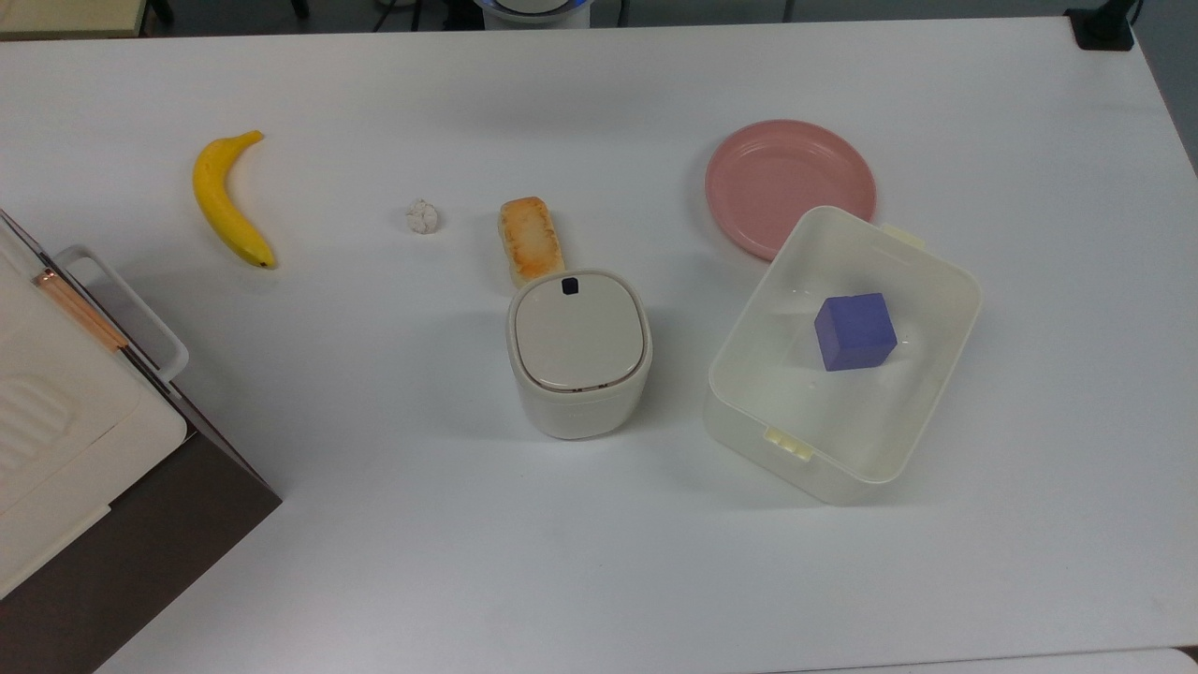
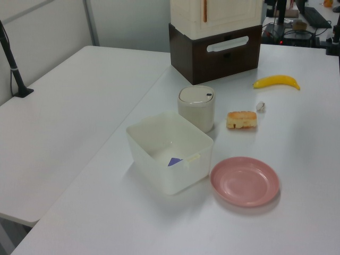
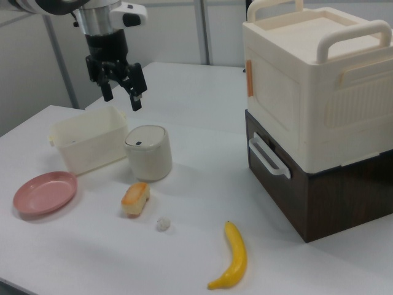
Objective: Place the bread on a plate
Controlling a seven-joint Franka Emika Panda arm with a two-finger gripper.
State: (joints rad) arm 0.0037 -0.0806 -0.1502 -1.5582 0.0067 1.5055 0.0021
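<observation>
Plainly, the bread (image 1: pixel 531 239) lies on the white table (image 1: pixel 393 524).

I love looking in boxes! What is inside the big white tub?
Inside the cream tub sits one purple cube, on the tub's floor. The cube covers the floor right under it, so that spot can't be checked.

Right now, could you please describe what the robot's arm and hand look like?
The arm is white with a silver-grey wrist section. Its hand is black, with two dark fingers below a blocky black body.
</observation>
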